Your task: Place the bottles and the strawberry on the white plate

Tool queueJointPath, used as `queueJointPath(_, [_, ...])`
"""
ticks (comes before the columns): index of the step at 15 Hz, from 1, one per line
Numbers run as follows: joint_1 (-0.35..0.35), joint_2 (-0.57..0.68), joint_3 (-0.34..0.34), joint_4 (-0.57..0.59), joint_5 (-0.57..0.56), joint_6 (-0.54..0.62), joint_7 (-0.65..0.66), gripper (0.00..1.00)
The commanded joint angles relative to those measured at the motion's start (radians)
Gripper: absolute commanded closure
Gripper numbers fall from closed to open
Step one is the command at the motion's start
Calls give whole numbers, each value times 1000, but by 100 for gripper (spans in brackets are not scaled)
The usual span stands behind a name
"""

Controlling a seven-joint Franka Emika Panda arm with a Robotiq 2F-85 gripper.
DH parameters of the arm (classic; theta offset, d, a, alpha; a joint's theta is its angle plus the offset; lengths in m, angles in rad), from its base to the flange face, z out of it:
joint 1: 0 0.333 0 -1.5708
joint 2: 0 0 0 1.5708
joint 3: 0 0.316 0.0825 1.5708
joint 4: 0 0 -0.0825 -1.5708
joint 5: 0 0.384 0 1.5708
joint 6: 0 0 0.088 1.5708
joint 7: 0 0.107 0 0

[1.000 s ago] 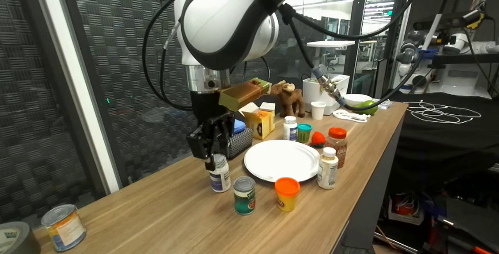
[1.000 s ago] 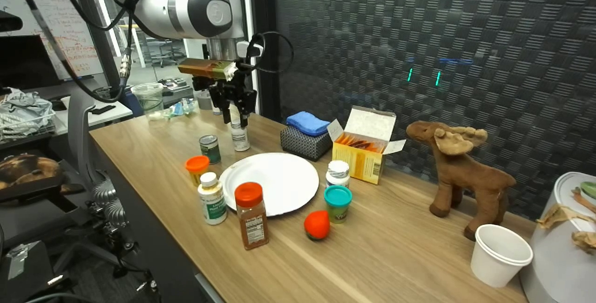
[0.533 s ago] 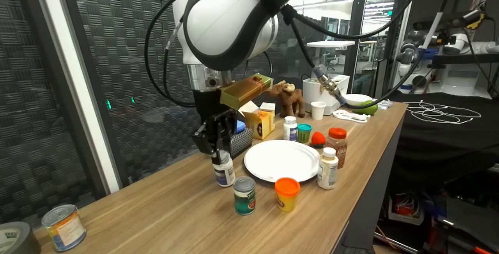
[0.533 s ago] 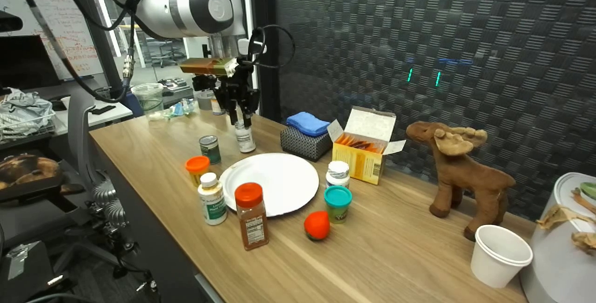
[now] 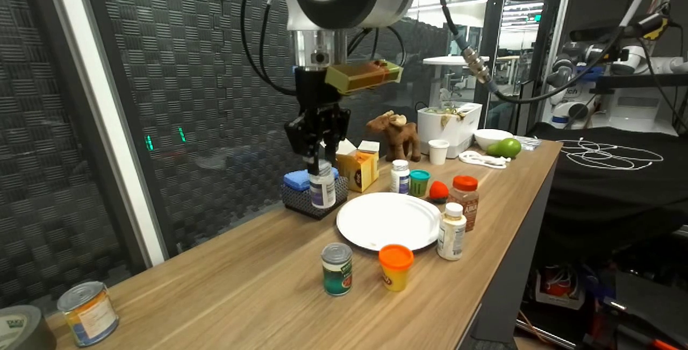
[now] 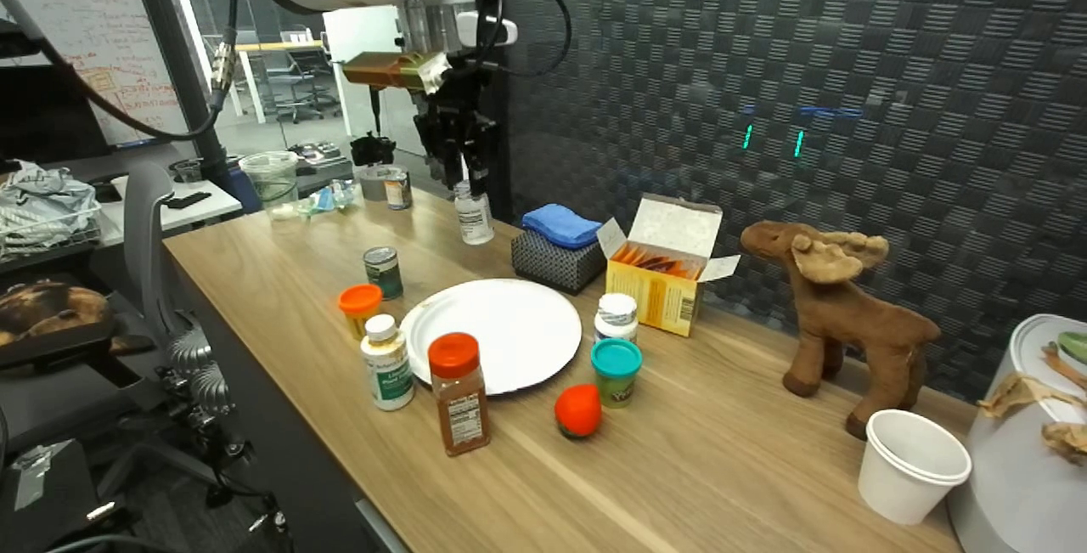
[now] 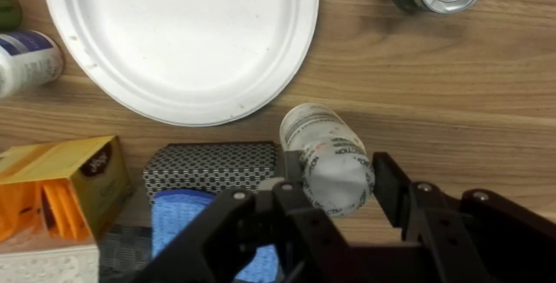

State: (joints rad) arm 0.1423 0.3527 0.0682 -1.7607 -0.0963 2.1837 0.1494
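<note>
Step, likely: carry white bottle (image 5: pixel 323 191) to white plate (image 5: pixel 389 221) | gripper (image 7: pixel 339 168): clamped on bottle's upper end | bottle: aloft, beside plate, near patterned box (image 7: pixel 213 165), clearance hard to judge | do: centre over plate, lower upright, release once seated

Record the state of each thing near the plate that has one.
Held bottle, in midair
End effector, closed on that bottle
Green-labelled bottle, capped, upright
Red-capped bottle, upright
Orange tub, closed
Teal-lidded tub, closed
Blue-labelled bottle, capped, upright
Green can, upright
Yellow box, open
Blue cloth, folded
Strawberry, off plate
</note>
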Motion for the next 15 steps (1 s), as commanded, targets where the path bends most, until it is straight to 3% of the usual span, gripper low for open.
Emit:
queueJointPath(1, [-55, -52, -25, -64, 53, 20, -8, 80])
queueJointPath(9, [-148, -4, -46, -81, 171, 53, -45, 80])
queueJointPath(15, [-151, 37, -48, -72, 222, 68, -54, 80])
